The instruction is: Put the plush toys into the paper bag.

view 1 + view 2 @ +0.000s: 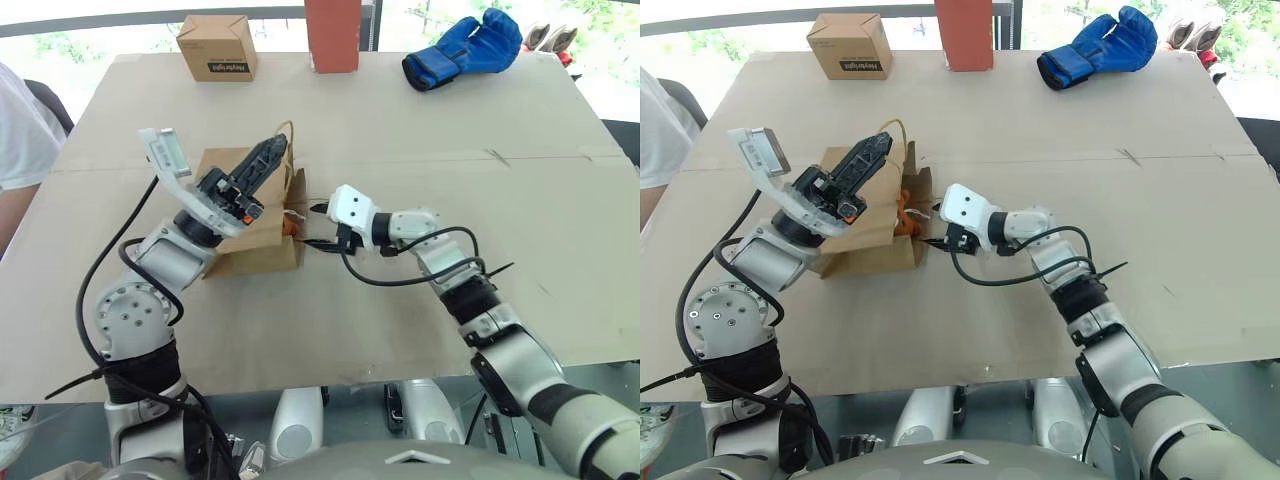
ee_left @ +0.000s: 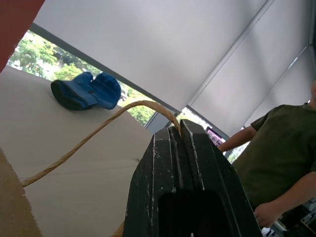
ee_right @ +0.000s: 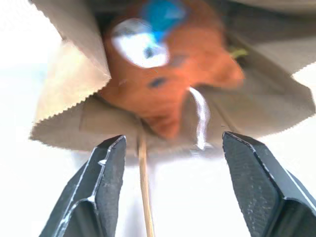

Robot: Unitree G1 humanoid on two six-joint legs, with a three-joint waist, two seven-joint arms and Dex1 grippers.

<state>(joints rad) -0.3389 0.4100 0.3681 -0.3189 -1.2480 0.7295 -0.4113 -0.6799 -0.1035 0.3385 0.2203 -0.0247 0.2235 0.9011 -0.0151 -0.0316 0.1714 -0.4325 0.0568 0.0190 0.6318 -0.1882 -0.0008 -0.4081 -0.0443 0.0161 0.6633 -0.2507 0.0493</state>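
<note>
1 plush toy (image 3: 163, 74) blurred, half inside paper bag (image 1: 250, 215)

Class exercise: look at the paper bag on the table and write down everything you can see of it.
The paper bag is plain brown kraft paper with a zigzag-cut mouth and twisted tan loop handles. It lies on its side on the table, mouth toward the right gripper, whose fingers stand open just outside. The left gripper is shut on one handle, lifting the upper side. An orange plush toy with a blue-white patch sits in the mouth.
</note>
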